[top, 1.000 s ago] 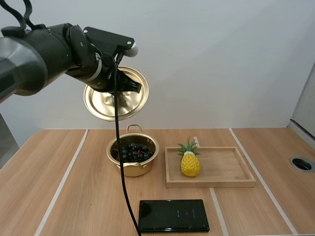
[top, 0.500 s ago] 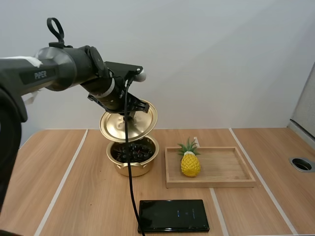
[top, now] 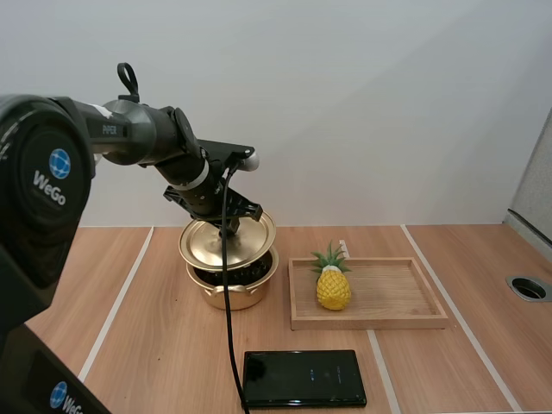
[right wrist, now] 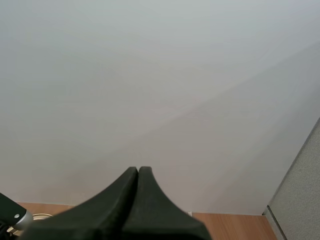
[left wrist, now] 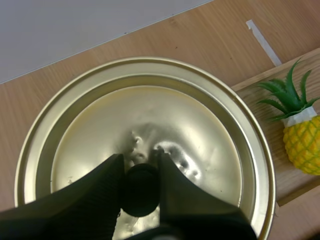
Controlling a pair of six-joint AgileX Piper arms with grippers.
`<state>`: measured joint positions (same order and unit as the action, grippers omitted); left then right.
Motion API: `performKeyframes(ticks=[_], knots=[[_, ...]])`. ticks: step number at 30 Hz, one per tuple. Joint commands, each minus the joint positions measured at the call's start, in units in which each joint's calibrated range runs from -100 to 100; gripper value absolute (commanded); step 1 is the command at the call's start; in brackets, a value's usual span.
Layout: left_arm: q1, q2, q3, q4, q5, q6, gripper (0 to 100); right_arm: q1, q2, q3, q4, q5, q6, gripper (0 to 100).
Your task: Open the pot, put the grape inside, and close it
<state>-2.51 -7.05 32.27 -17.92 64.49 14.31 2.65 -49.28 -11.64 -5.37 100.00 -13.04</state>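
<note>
A robot-testing lab, seemingly: taped wooden table (top: pixel 147 345), bare white wall (top: pixel 371 103) (grey partition (top: pixel 536 172) alongside).

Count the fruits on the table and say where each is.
2. A pineapple stands on the wooden tray; a bunch of dark grapes lies in the pot, mostly covered by the lid held in the left tool. More may be hidden underneath.

right gripper (right wrist: pixel 138 171): fingers pressed together in one dark wedge, nothing held between them | behind the gripper: plain pale wall (right wrist: pixel 160 75) | at the gripper's base, past either flank: strip of wooden table (right wrist: pixel 230 220) | off to one side of the gripper: grey speckled panel (right wrist: pixel 300 192) meeting the wall
</note>
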Motion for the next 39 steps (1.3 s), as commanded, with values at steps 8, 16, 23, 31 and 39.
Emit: performKeyframes(ticks=[8,16,23,31,39], knots=[[-0.06,3.7,0.2,-1.2,-3.6,2.1,0,-0.3,-1.0,-0.4,-0.5,0.0,-0.7,0],[-0.06,6.8,0.2,-1.2,-5.3,3.4,0,-0.3,-1.5,-0.4,-0.6,0.0,-0.7,0],[-0.06,8.0,0.2,-1.2,-5.4,4.5,0,-0.3,-1.5,-0.4,-0.7,0.0,-0.7,0],[-0.06,9.6,0.2,-1.2,-4.9,6.7,0,-0.3,-1.5,-0.4,-0.7,0.0,-0.7,0],[-0.12,13.3,0.3,-1.2,-4.8,7.8,0,-0.3,-1.5,-0.4,-0.9,0.0,-0.7,0]])
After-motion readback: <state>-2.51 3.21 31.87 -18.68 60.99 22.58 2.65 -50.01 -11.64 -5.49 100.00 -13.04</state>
